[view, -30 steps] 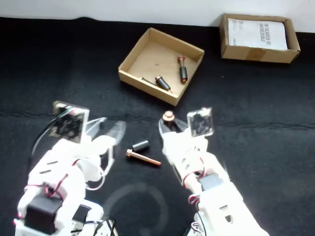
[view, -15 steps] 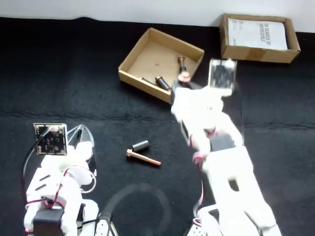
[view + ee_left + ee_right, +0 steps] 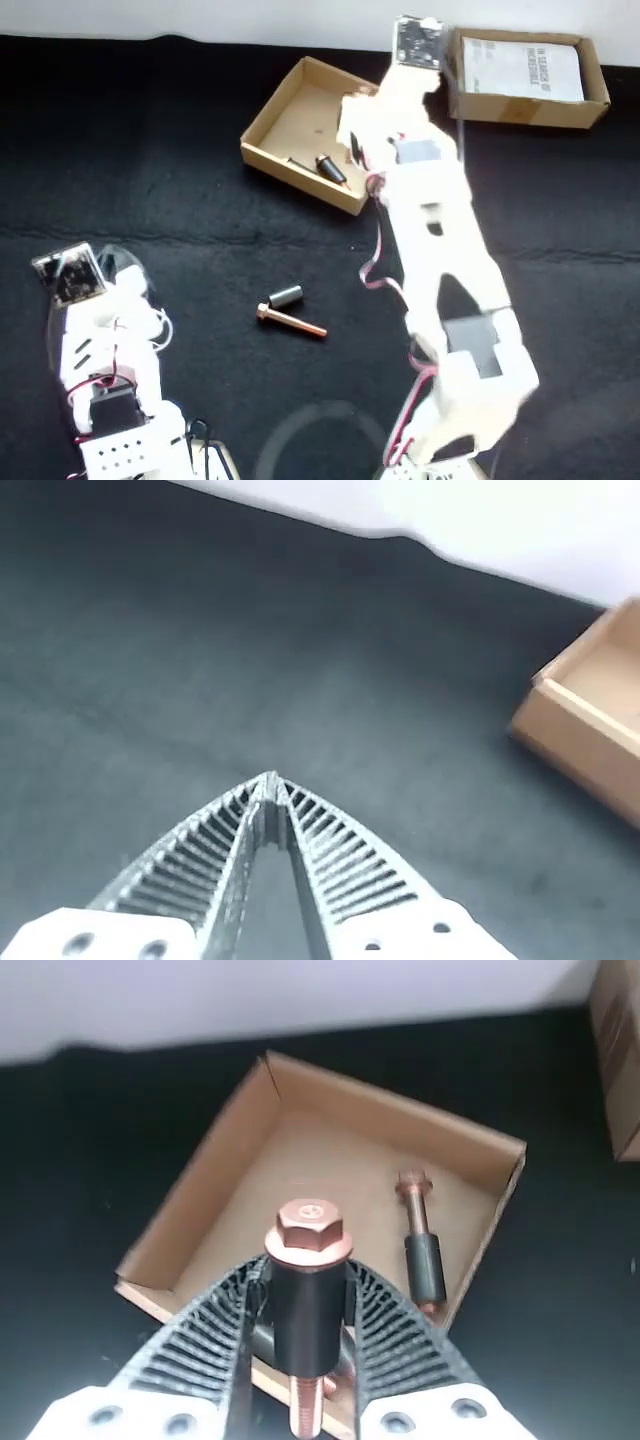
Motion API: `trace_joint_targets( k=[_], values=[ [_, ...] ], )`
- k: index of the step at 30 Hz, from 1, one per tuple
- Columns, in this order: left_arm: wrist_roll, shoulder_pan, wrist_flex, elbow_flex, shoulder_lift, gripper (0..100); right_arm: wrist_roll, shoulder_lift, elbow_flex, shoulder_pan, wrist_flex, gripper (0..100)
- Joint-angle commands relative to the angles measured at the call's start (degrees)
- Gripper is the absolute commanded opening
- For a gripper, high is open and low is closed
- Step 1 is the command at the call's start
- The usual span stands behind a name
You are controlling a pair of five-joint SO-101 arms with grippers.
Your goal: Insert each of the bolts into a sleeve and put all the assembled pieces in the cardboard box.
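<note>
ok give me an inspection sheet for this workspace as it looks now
surface: black cloth table.
job's things: cardboard box holds one assembled piece and a second assembled piece; loose bolt and loose sleeve lie unassembled on the cloth.
clutter: second box with a printed sheet inside.
end effectors: left end effector shut, empty; right end effector shut on a sleeved bolt above the cardboard box.
cables: red and white wires along the arms.
surroundings: white wall.
</note>
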Motion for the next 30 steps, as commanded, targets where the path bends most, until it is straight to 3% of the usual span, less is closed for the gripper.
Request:
trace_joint_targets(
  k=[1,7,14,16,20,22,30],
  values=[
    [-0.09,-1.19,-0.44,1.1,-0.22,2,-0.53,6.99,-12.79,-0.48,3.91,0.8],
    [-0.26,-1.19,11.34,1.1,-0.57,2,6.86,21.49,-28.26,0.31,5.58,0.8],
    [-0.26,-0.48,11.25,1.1,-0.4,2,12.4,36.18,-44.18,1.19,12.26,1.4],
    [-0.35,-0.48,11.25,1.1,-0.31,2,12.31,38.99,-47.69,1.1,13.93,5.0],
    [-0.35,-0.48,11.25,1.1,-0.22,2,12.4,41.54,-54.81,0.04,19.82,21.2],
    [-0.35,-0.48,11.25,1.1,-0.22,2,12.48,41.54,-57.8,-0.48,24.31,26.4],
    [-0.35,-0.48,11.25,1.1,-0.22,2,12.04,41.71,-80.31,-4.18,54.46,25.1]
  ],
)
